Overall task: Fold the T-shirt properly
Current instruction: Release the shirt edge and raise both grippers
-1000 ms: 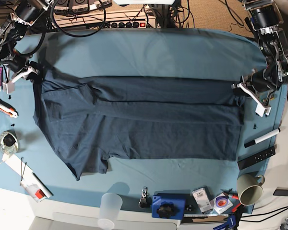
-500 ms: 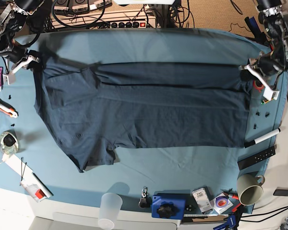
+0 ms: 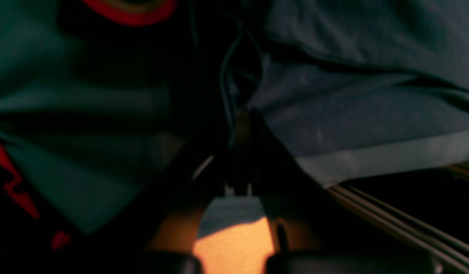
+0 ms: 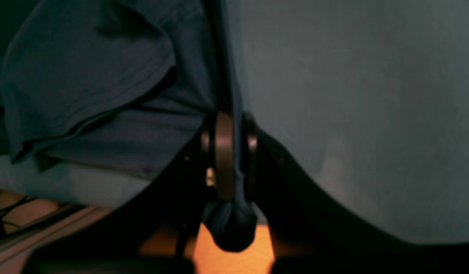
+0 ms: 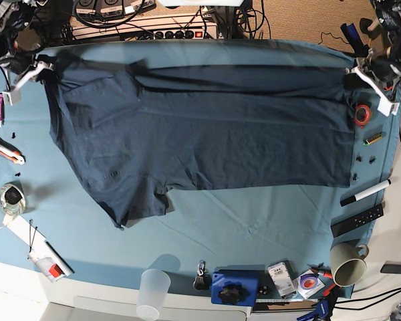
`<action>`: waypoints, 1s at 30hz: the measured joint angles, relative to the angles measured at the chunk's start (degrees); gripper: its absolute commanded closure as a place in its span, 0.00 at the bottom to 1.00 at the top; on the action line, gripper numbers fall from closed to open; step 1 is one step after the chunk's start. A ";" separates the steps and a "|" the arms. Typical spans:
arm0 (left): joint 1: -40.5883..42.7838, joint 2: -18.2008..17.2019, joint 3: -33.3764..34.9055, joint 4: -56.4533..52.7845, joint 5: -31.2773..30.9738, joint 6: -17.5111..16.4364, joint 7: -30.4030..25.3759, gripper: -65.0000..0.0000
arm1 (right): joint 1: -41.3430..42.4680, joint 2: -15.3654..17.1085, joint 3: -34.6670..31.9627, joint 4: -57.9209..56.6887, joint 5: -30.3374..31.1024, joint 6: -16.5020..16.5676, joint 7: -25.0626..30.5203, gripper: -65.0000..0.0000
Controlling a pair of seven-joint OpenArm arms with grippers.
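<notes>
Cup [image 5: 153, 293] and mug [image 5: 348, 263] at near table edge, both w/o visible contents. T-shirt [image 5: 200, 134]: dark navy cotton, far edge held up off teal cloth [image 5: 254, 234] between both claws; left claw [image 5: 373, 83] and right claw [image 5: 25, 79] each clamped on a far corner. Wrist views: fabric bunched between right jaws, pinched at left jaws; base view alone shows the sleeve hanging nearward.

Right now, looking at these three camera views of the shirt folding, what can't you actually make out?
- Left gripper: in the left wrist view, blur and darkness hide its grip on the T-shirt.
- T-shirt collar: not seen in any view; the cloth is folded over itself.
- Right gripper: in the base view the picture's corner crops its arm.
- Clutter by the table cloth: labels too small to read in the base view.
</notes>
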 measured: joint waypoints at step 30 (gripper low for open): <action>1.81 -0.28 -0.57 4.13 0.07 -0.22 -0.66 0.57 | -3.06 4.07 1.27 0.02 5.75 0.44 0.00 0.78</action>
